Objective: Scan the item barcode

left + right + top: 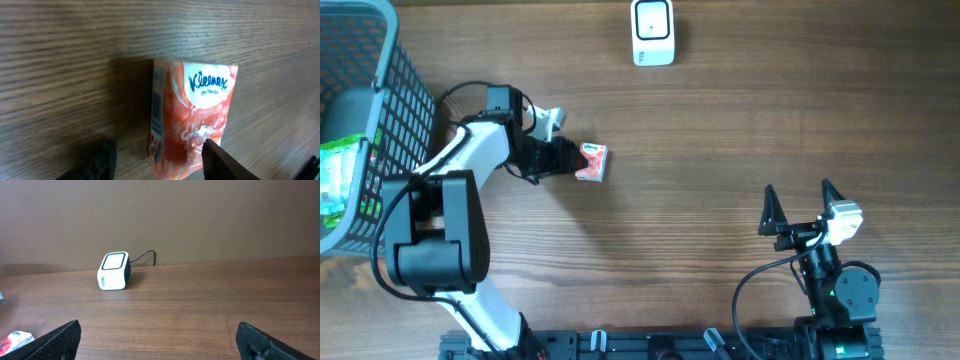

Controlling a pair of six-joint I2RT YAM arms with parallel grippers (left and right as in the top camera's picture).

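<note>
The item is a red and white Kleenex tissue pack (592, 162) lying on the wooden table left of centre. In the left wrist view the pack (192, 125) lies between the fingers, with a strip of print along its left side. My left gripper (568, 158) (159, 150) is open around the pack's near end. Its right finger overlaps the pack's edge, and its left finger stands clear with a gap. The white barcode scanner (652, 32) (114, 271) sits at the far edge. My right gripper (798, 190) (159, 330) stands wide open and holds nothing, near the front right.
A grey mesh basket (400, 90) stands at the far left with a green packet (338, 180) inside. The scanner's cable runs off behind it toward the wall. The tissue pack (15, 341) shows at the right wrist view's lower left corner.
</note>
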